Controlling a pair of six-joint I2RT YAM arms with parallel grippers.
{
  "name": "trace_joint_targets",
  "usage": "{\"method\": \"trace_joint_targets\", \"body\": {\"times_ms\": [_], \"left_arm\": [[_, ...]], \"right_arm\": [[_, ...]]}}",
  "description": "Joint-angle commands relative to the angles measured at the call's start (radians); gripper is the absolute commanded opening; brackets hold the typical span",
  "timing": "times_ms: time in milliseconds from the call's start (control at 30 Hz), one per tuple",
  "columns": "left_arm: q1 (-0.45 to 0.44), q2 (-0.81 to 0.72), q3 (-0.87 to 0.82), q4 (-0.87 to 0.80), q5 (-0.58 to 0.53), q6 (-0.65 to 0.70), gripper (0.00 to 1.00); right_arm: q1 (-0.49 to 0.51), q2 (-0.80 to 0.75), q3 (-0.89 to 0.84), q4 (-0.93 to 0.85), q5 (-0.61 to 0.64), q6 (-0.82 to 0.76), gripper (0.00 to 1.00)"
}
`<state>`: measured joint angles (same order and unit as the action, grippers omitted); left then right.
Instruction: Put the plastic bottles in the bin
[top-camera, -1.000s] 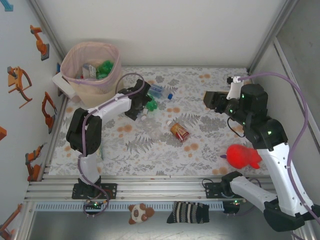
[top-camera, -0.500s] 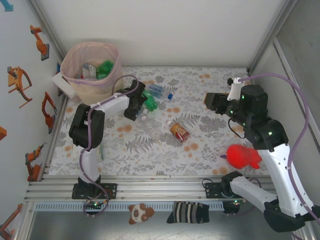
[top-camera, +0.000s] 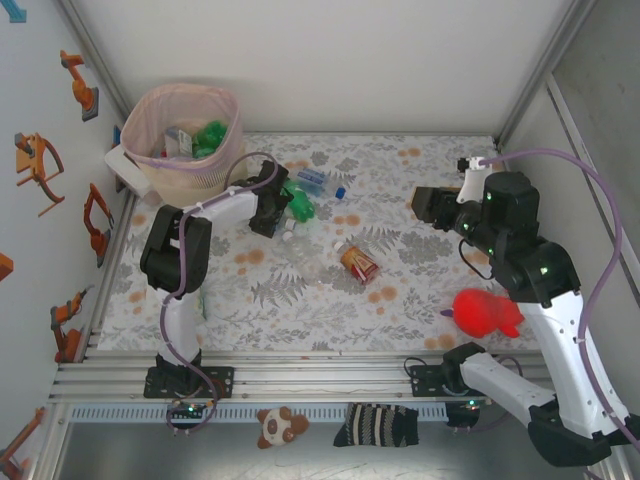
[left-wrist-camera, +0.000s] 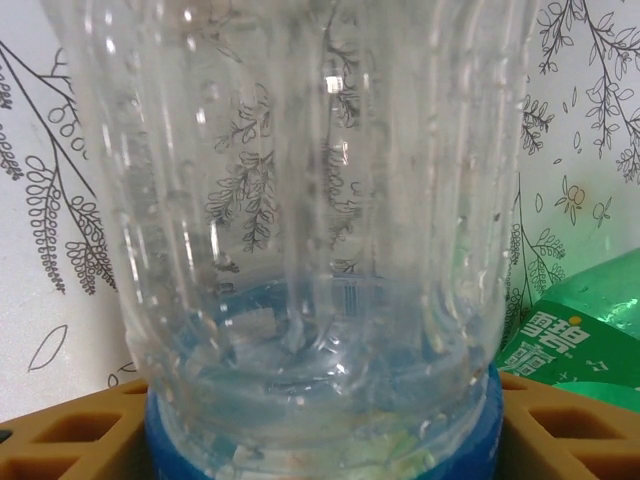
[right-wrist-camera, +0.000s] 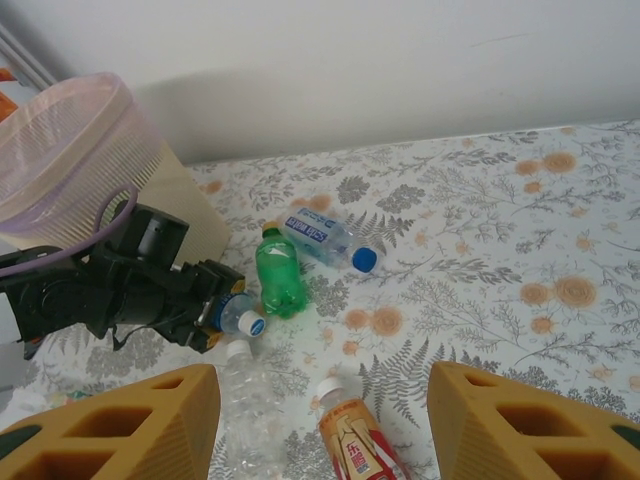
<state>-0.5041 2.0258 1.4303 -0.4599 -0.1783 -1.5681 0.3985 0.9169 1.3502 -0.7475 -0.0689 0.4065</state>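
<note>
My left gripper (top-camera: 274, 207) lies low on the table right of the bin (top-camera: 232, 140), its jaws closing round a clear bottle (left-wrist-camera: 320, 250) with a blue label and a white cap (right-wrist-camera: 232, 315). A green bottle (top-camera: 300, 203) (right-wrist-camera: 278, 275) lies just beside it. Behind is a clear bottle with a blue cap (top-camera: 320, 183) (right-wrist-camera: 325, 238). A crushed clear bottle (right-wrist-camera: 245, 410) and a copper-coloured bottle with a red label (top-camera: 358, 262) (right-wrist-camera: 355, 440) lie mid-table. My right gripper (top-camera: 425, 205) (right-wrist-camera: 325, 425) hangs open above the table, empty. The pink bin holds several bottles.
A red plush toy (top-camera: 485, 312) lies at the right by the right arm. A small white box (top-camera: 125, 170) stands against the bin's left side. Walls close in the table at the back and on both sides. A sock (top-camera: 378, 425) lies below the front rail.
The left gripper's jaws have narrowed round the clear bottle with the blue label, and that arm has drawn slightly left. The right arm has barely moved.
</note>
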Motion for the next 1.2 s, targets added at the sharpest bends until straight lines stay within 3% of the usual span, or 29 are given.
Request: {"method": "trace_joint_targets", "body": {"times_ms": [0, 467, 733, 1067, 1167], "left_arm": [[0.006, -0.011, -0.016, -0.006, 0.014, -0.016, 0.62], [-0.038, -0.172, -0.035, -0.007, 0.005, -0.013, 0.6], [-0.079, -0.27, 0.019, 0.0, -0.026, 0.053, 0.59], [-0.106, -0.387, 0.121, 0.167, -0.005, 0.268, 0.57], [-0.11, -0.415, 0.128, 0.298, 0.046, 0.357, 0.57]], "right_arm": [[0.009, -0.012, 0.024, 0.0, 0.02, -0.018, 0.56], [0.007, -0.017, 0.029, -0.006, 0.026, -0.019, 0.56], [0.007, -0.012, 0.036, -0.006, 0.028, -0.019, 0.56], [0.007, -0.005, 0.036, 0.005, 0.02, -0.017, 0.56], [0.008, -0.003, 0.033, 0.013, 0.016, -0.015, 0.56]]}}
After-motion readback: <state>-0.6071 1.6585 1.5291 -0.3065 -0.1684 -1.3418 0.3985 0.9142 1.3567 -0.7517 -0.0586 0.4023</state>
